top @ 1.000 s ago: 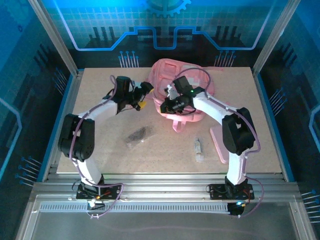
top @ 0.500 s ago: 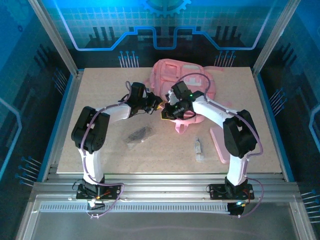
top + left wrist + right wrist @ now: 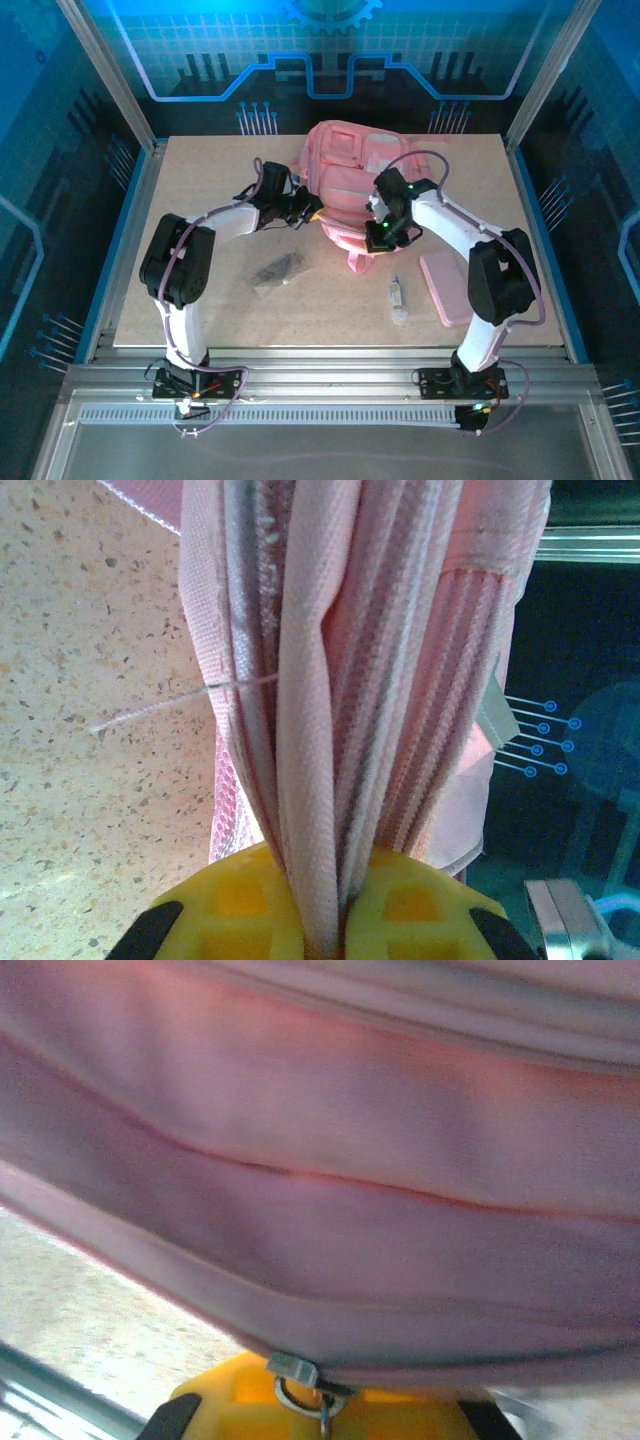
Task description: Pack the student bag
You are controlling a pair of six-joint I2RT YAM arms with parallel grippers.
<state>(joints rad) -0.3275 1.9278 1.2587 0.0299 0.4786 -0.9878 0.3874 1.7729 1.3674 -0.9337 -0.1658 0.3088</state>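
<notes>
Speckled tabletop (image 3: 200, 180) carried the student bag (image 3: 345, 170) at its far middle. I had the left claw (image 3: 320, 925) clamped on bunched fabric at its left edge, and the right claw (image 3: 320, 1415) pinched shut at a zip pull (image 3: 300, 1378) on its near right. It looked soft, light and floppy. I judged seams and straps the surest holds.
</notes>
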